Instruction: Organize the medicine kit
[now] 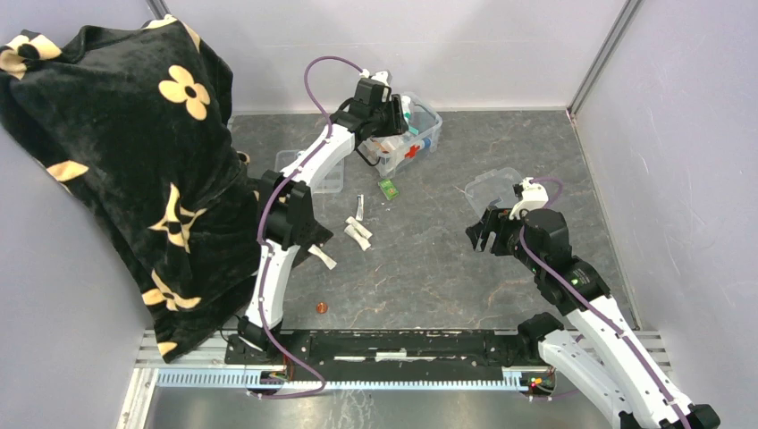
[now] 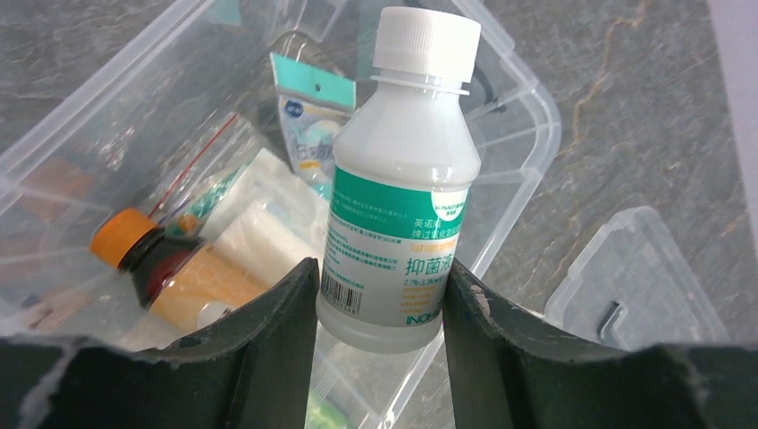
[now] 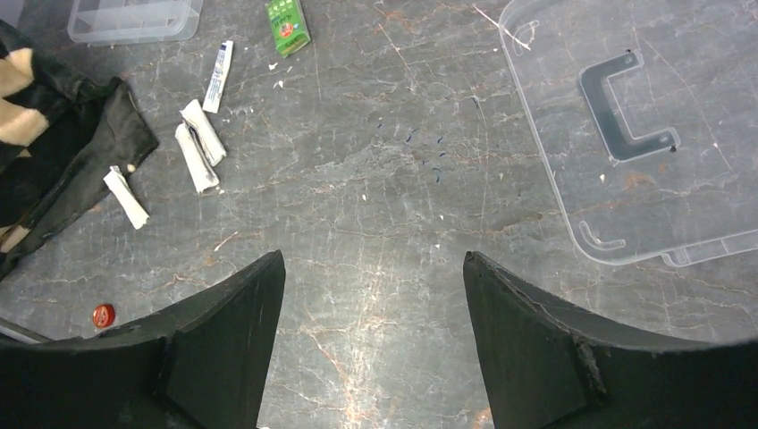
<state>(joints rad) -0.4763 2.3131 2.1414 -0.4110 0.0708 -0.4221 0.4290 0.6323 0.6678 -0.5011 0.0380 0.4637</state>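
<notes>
- Left jaws: clamped on a white bottle (image 2: pixel 402 179) near its base, one finger (image 2: pixel 268 349) each side. The bottle has a white screw cap & green/white label, and is held over the open medicine kit (image 2: pixel 527 134).
- Medicine kit (image 1: pixel 420 134): far side of desk (image 1: pixel 429 268), about centre, lid off. The red cross shows on its near wall.
- Inside kit, wrist view: brown bottle w/ orange cap (image 2: pixel 147 255) lying on its side, white gauze rolls (image 2: pixel 268 232) beside it, teal-topped packet (image 2: pixel 313 116) behind.
- Right jaws: spread wide, holding nothing, hanging over bare desk on the right, well apart from kit.
- Flat clear lid (image 3: pixel 644 134) w/ dark handle lies on desk just ahead-right of the right jaws.
- Loose on desk mid-left: green sachet (image 3: pixel 288 25), small white tube (image 3: pixel 219 76), two white rolls (image 3: pixel 198 143) touching, and a third roll (image 3: pixel 125 197) near the cloth's edge.
- Red bottle cap (image 3: pixel 104 315) sits near the front edge.
- Divided clear tray (image 3: pixel 134 18): left of kit, partly hidden by left arm (image 1: pixel 304 170) in top view.
- Black cloth w/ cream flowers (image 1: pixel 116 134) drapes over the left side.
</notes>
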